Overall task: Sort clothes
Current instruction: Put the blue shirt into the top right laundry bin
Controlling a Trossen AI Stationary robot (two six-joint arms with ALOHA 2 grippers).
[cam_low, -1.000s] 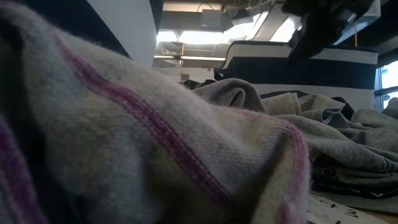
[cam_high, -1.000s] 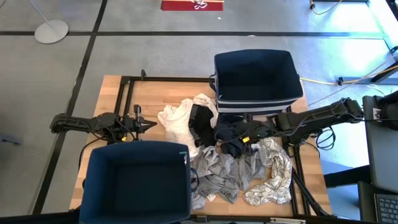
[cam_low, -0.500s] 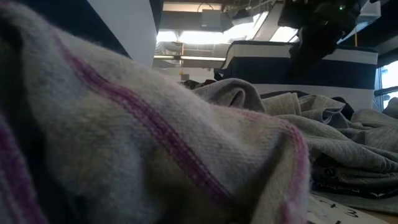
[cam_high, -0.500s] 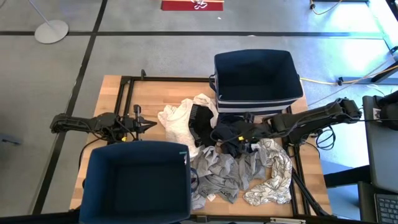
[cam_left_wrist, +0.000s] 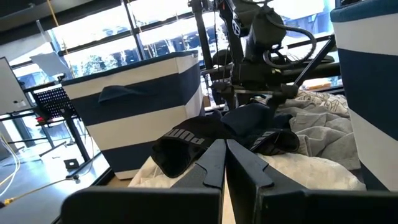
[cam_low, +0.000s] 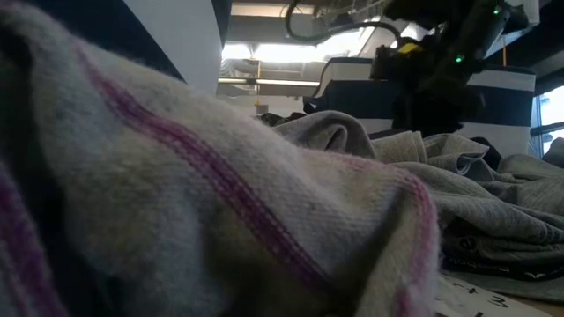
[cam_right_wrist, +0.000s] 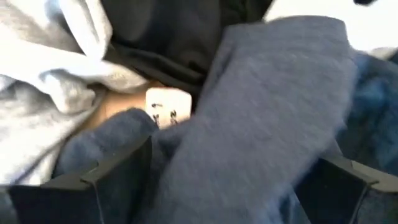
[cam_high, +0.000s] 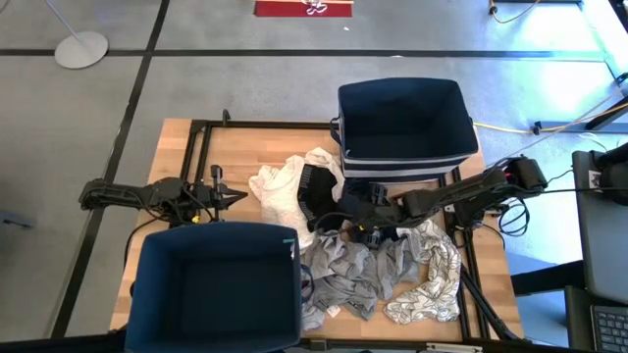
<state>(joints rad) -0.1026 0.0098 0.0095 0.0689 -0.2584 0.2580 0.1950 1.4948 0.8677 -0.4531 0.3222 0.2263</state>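
The right gripper (cam_high: 365, 222) has slid further over the clothes, its jaws now spread wide above the dark navy garment (cam_high: 339, 211) beside the far bin (cam_high: 404, 126). The left gripper (cam_high: 234, 198), pressed together, waits over the bench (cam_high: 245, 147), unchanged.

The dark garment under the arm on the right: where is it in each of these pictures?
High view: dark garment mid-table, under the right gripper.
Low view: hidden behind the grey clothes.
Left wrist view: centre, black with white lettering.
Right wrist view: dark blue cloth between the open fingers.
Shared landmark: the striped navy bin, also and.
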